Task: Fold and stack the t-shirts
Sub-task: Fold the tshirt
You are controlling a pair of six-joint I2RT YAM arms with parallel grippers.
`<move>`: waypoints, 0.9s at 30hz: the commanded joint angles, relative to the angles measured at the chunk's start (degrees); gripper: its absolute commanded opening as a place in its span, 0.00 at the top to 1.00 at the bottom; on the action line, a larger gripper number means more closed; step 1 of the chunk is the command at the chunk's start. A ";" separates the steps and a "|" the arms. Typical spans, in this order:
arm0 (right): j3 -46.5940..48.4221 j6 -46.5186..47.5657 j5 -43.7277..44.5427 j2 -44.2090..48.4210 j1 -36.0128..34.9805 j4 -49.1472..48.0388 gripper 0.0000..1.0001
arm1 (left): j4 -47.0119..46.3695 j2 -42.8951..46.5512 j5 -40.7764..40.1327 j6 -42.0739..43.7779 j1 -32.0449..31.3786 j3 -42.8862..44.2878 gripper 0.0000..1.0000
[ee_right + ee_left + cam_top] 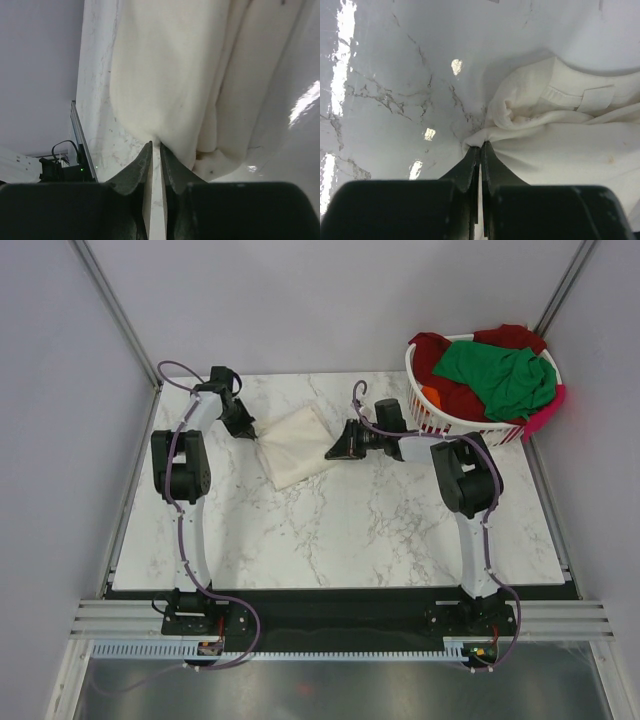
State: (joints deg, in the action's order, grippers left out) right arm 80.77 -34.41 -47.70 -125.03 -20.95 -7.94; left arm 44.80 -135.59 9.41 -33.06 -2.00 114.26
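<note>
A cream t-shirt (295,445) lies bunched and partly folded on the marble table, at the back middle. My left gripper (251,432) is at its left edge, shut on a pinch of the cream fabric (540,145); its tips (481,146) meet on a gathered corner. My right gripper (334,451) is at the shirt's right edge; its jaws (156,146) are nearly together, pinching the hem of the cream shirt (165,75). More t-shirts lie in the basket: green (500,375), dark red (432,355), orange (431,396) and pink (548,412).
A white slatted laundry basket (440,423) stands at the table's back right corner, just behind my right arm. Grey walls and metal frame posts close in the back and sides. Bare marble table (350,530) spreads in front of the shirt.
</note>
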 commanded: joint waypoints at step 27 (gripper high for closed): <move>-1.34 4.27 6.13 11.58 -8.57 3.54 0.60 | 0.82 -3.01 0.08 4.05 1.65 -1.14 0.98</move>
State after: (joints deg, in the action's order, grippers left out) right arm 74.74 -31.55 -41.43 -112.75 -25.26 -6.15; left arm 44.84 -136.33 10.85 -31.92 -0.93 114.34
